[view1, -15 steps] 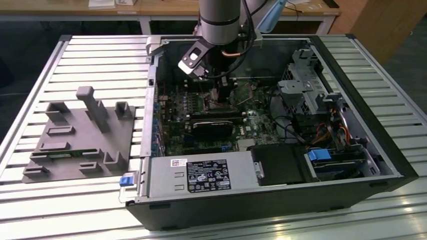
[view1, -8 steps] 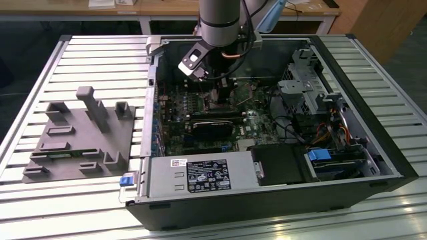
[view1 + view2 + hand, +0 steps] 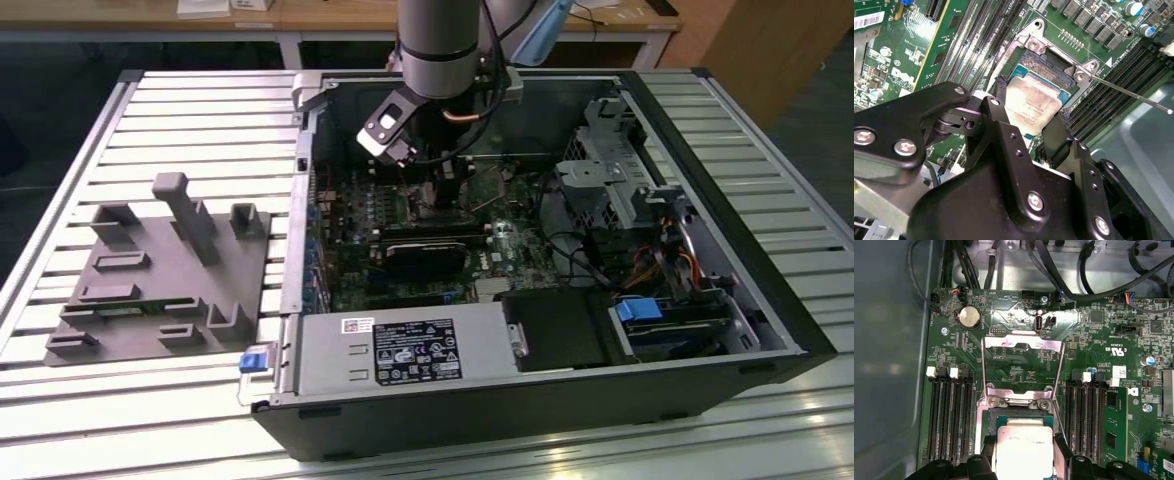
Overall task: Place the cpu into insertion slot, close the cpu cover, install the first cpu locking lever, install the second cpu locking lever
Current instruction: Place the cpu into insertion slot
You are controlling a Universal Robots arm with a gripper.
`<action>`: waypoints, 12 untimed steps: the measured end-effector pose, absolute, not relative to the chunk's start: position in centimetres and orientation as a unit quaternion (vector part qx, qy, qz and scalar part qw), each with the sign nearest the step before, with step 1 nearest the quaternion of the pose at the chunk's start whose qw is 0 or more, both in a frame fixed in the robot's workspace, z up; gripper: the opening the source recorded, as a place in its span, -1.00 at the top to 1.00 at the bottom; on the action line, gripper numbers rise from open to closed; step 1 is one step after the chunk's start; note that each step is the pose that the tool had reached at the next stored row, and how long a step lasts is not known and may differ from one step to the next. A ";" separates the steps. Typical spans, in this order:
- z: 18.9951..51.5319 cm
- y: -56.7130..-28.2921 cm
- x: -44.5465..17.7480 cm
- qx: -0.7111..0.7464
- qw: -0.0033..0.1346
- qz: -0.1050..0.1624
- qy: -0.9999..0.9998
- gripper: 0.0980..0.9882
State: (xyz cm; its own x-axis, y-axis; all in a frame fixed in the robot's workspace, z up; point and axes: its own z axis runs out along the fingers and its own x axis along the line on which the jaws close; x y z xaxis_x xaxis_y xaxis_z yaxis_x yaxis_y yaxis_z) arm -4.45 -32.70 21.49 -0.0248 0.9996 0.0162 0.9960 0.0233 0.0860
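Slatted metal tabletop (image 3: 187,120) carries the open computer case (image 3: 534,420); at upper centre of the exterior view my arm (image 3: 441,50) drops straight down into it. My pincer (image 3: 1033,102) is clenched on the cpu (image 3: 1024,452) over the socket, with the cpu cover (image 3: 1021,344) swung open beyond it.

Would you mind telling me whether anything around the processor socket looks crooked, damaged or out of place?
Nothing stands out. The gripper holds the chip over the open socket, roughly lined up with it; the cover is swung back, a lever sticks out free, and no damage shows.
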 end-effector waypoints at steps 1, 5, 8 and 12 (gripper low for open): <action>20.5 -32.7 -4.5 0.702 0.024 0.036 0.711 0.01; 20.4 -32.6 -4.5 0.702 0.024 0.036 0.711 0.01; 20.2 -32.5 -4.5 0.702 0.024 0.036 0.711 0.01; 19.9 -32.4 -4.5 0.702 0.024 0.036 0.711 0.01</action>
